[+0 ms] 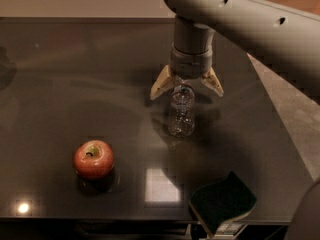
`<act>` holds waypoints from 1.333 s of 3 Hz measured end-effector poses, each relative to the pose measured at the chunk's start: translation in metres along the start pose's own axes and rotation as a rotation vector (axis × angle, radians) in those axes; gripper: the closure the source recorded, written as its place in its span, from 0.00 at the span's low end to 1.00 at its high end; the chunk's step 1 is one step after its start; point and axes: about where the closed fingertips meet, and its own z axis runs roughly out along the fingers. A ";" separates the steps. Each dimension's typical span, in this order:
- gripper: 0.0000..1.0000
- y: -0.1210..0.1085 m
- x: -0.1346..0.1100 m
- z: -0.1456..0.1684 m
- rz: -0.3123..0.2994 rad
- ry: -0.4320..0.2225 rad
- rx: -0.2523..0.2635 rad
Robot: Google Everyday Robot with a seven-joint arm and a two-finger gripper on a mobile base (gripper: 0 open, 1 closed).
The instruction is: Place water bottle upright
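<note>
The water bottle [181, 112], small, clear and ribbed, lies on its side on the dark table [75, 74] right of centre. Its cap end is under the gripper. My gripper [187, 87] hangs straight down right over the bottle's top. Its two tan fingers [161, 85] are spread wide to the left and right of the bottle's neck and do not touch it. The gripper is open and holds nothing.
A red apple [93, 159] sits at the front left of the table. A dark green sponge [221, 202] lies at the front right edge. The table's right edge runs diagonally beside the arm, with floor beyond it.
</note>
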 end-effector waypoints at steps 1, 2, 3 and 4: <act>0.00 -0.001 -0.003 0.005 0.033 0.015 0.002; 0.16 0.001 -0.007 0.008 0.054 0.025 0.003; 0.39 0.004 -0.008 0.010 0.059 0.031 0.003; 0.62 0.008 -0.010 0.007 0.036 0.033 -0.003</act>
